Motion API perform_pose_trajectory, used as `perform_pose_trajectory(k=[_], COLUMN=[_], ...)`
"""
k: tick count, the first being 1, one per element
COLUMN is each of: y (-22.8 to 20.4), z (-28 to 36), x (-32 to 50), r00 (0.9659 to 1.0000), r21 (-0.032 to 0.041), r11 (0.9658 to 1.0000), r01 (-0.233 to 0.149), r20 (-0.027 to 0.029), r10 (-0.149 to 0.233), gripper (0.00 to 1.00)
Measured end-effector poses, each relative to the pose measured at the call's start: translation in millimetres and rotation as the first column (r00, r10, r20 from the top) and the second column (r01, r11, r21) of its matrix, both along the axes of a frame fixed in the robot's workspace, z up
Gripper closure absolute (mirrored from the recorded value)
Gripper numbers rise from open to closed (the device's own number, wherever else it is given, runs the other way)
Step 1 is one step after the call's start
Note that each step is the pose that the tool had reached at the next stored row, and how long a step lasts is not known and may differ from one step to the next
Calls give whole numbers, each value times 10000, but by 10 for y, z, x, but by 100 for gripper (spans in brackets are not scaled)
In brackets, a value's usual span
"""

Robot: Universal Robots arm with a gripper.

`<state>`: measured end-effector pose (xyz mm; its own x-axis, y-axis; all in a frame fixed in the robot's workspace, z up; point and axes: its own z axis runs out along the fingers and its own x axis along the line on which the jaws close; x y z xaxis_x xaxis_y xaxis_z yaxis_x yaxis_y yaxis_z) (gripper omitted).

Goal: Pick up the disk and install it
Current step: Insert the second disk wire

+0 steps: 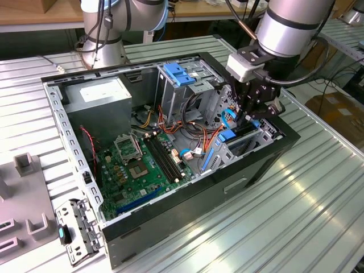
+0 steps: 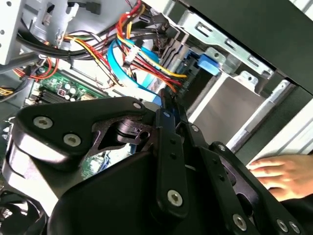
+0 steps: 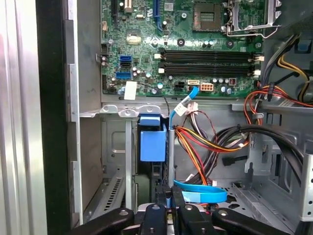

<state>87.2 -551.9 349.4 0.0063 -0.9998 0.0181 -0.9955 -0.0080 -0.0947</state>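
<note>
An open computer case (image 1: pixel 187 187) lies on its side across the centre of the exterior view, on a slatted table (image 1: pixel 296 216). Inside it, the motherboard (image 1: pixel 133 170) fills the lower left, with the power supply (image 1: pixel 105 99) behind it at upper left. A drive cage (image 1: pixel 187 85) stands at upper centre. Cables (image 1: pixel 196 133) run between cage and motherboard. The arm (image 1: pixel 290 23) comes in from the upper right, its gripper (image 1: pixel 250 114) down inside the case's right end, above the disk (image 1: pixel 236 136) seated in the bay there. A detached bracket (image 1: pixel 77 230) lies at lower left, outside the case. In the second wrist view, a hand (image 2: pixel 283 176) rests at right edge.
</note>
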Motion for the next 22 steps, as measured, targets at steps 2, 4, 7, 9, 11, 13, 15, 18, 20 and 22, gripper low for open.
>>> perform_pose_trajectory(k=[2,4,7,9,11,13,15,18,20,22], y=[-31,-33,-34,-36,-42,-50,-56,-67,-68,-67], z=[0,-1,-7,-15,-23,-32,-43,-95,-109,-111], x=[0,0,2,3,4,4,4,4,4,4], r00=[10000,10000,10000,10000,10000,10000,10000,10000,10000,10000], r21=[1,13,81,122,141,151,157,157,166,166], r11=[10000,10000,10000,9999,9999,9999,9999,9999,9999,9999], r01=[0,0,0,0,0,0,0,0,0,0], r20=[0,0,0,1,1,1,0,-3,-2,-2], r10=[0,0,0,0,0,0,0,0,0,0], gripper=[84,84,84,84,84,84,84,84,84,84])
